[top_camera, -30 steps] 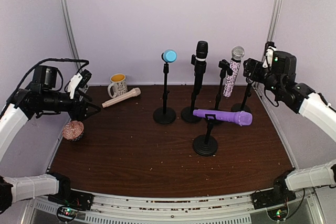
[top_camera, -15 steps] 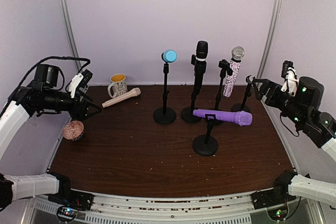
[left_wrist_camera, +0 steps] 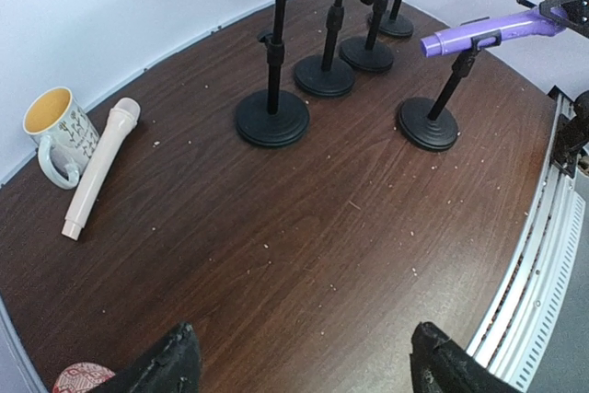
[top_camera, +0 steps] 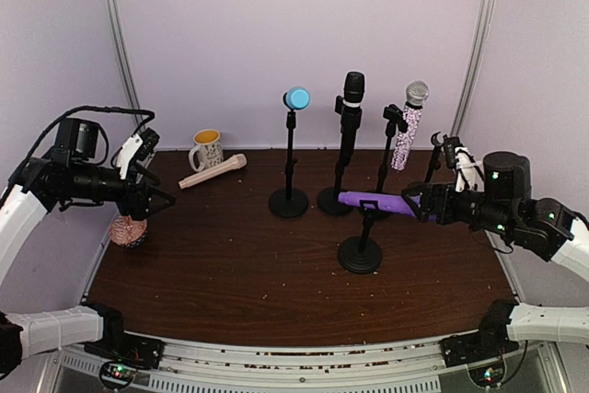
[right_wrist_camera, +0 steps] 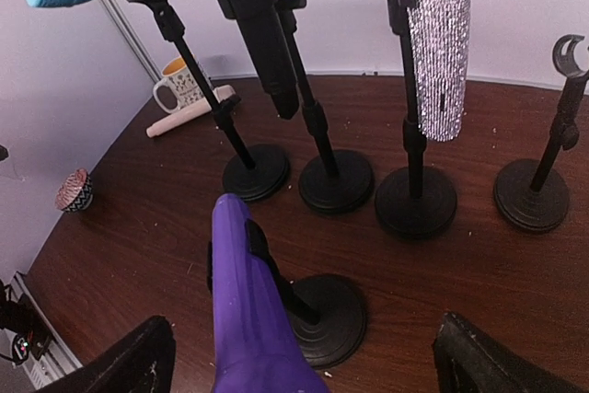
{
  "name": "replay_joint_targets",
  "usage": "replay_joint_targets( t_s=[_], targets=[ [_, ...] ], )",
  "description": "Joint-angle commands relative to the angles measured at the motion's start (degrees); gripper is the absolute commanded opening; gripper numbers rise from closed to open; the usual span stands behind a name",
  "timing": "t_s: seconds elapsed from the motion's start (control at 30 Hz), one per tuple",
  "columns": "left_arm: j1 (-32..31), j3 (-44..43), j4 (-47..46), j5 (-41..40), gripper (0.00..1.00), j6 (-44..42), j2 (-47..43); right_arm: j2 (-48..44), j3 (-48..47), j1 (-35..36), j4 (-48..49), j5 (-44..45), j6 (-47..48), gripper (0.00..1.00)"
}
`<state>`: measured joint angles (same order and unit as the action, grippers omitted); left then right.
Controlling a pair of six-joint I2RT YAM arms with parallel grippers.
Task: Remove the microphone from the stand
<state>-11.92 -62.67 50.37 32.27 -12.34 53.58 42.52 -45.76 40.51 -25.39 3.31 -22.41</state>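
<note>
Tool [top_camera: 417, 202] on the right arm has dropped to the purple microphone [top_camera: 373, 200], spread wide, gripping nothing.

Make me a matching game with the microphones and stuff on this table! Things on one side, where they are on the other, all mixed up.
Things
1. purple microphone
2. sparkly microphone
3. pale pink microphone
4. far right stand

Where or how
a. lying flat on the table next to the mug
b. holding nothing, its clip is empty
c. lying sideways on the short front stand
d. standing upright in a clip, silver head on top

Pairs: 1-c, 2-d, 3-a, 4-b
</note>
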Motion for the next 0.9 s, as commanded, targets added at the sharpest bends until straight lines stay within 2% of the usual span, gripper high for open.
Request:
replay_joint_targets(
  t_s=[0.0,0.13,0.4,0.57,0.77,0.87],
  targets=[
    [0.5,1.9,0.1,0.4,0.81,-1.2,-1.9,0.2,1.3,1.0,0.1,-4.1,0.3,0.98],
    [0.6,2.2,0.1,0.3,0.81,-1.5,-2.3,1.2,0.3,1.7,-2.3,-4.5,0.7,0.96],
    [0.5,1.7,-0.1,0.2,0.8,-1.7,-1.0,0.8,-0.1,2.2,-3.9,-3.9,0.2,0.78],
    [0.5,1.0,-0.1,-0.2,0.8,-2.6,-1.1,0.7,-0.8,2.4,-4.0,-3.3,-0.2,0.59],
    [0.5,1.0,-0.1,0.0,0.79,-2.9,-1.3,1.5,-1.9,2.8,-4.1,-2.8,-0.4,0.45],
    [0.5,0.9,-0.1,0.0,0.79,-3.1,-1.2,1.5,-2.5,3.3,-3.1,-2.7,-1.2,0.35]
  ],
)
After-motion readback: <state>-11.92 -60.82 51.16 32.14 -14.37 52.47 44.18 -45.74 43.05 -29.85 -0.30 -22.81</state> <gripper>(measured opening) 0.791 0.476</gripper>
